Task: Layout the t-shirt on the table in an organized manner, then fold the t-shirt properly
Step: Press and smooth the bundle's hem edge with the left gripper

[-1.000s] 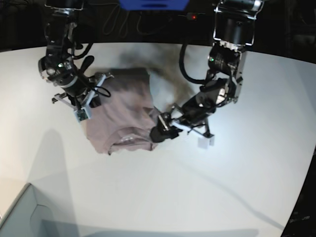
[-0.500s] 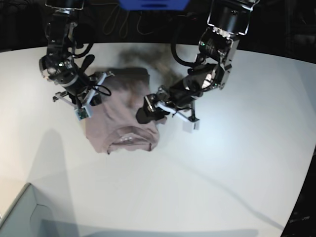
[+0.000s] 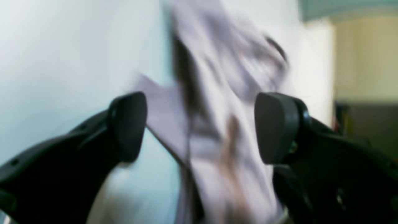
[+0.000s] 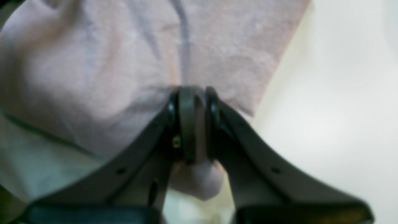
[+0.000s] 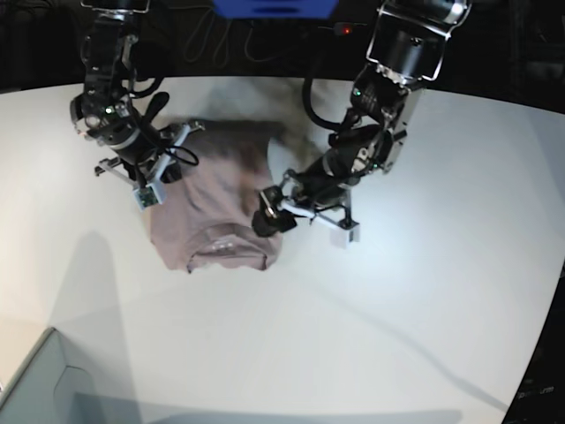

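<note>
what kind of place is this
Likely a robot lab or test bench, not a home: two arms work over a big bare white table holding only a t-shirt, with dangling cables against a dark backdrop and a red indicator light behind.

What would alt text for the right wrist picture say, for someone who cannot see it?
The right gripper, seen close up, is shut on a fold of the mauve t-shirt. The white table shows to the right.
</note>
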